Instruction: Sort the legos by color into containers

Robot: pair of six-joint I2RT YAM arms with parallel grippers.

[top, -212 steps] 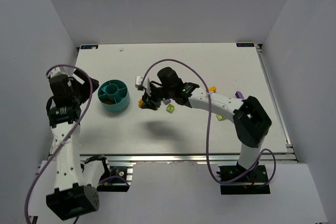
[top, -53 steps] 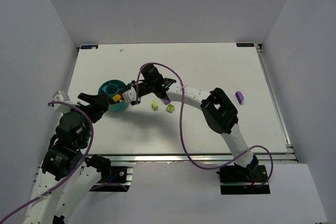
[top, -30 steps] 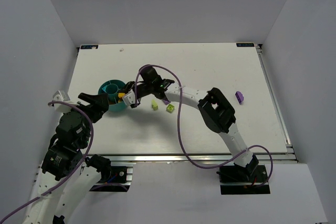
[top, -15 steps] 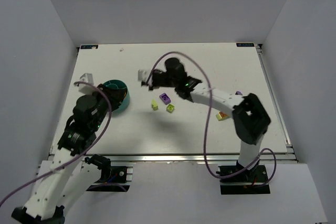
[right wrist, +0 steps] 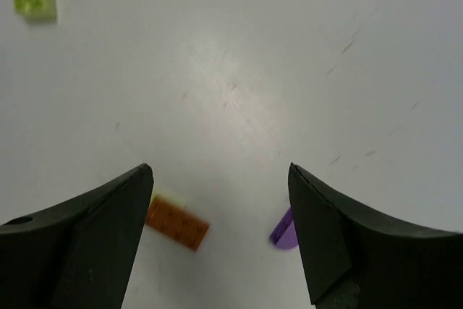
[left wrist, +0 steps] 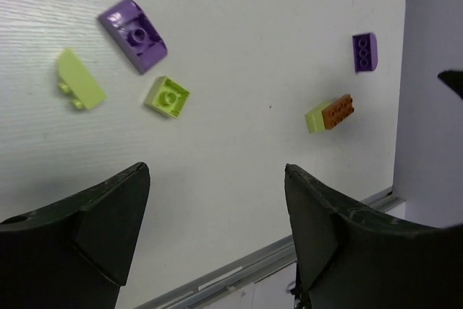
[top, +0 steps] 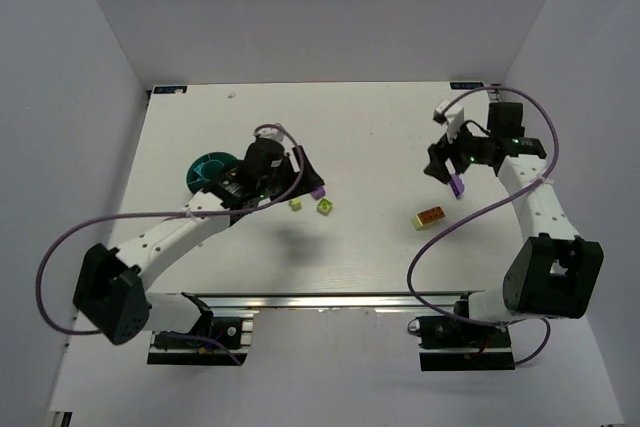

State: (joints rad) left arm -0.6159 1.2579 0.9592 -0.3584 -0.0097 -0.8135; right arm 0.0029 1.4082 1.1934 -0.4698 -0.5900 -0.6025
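We see a white table (top: 380,127) with a teal bowl (top: 203,169) on its left part, partly hidden. Near the middle lie a purple sloped brick (left wrist: 134,25), a lime sloped brick (left wrist: 79,79) and a lime square brick (left wrist: 167,97), close together but apart. Further right lie an orange-and-lime brick (left wrist: 330,113) and a purple studded brick (left wrist: 364,52).

Bowl (top: 203,168) left on tabletop (top: 380,117). Brick cluster (top: 325,208) centre, right of bowl. Stacked pair (top: 431,217) further right; single brick (top: 456,185) just behind it.

Glossy plastic legos (left wrist: 134,34), matt table (left wrist: 253,41)
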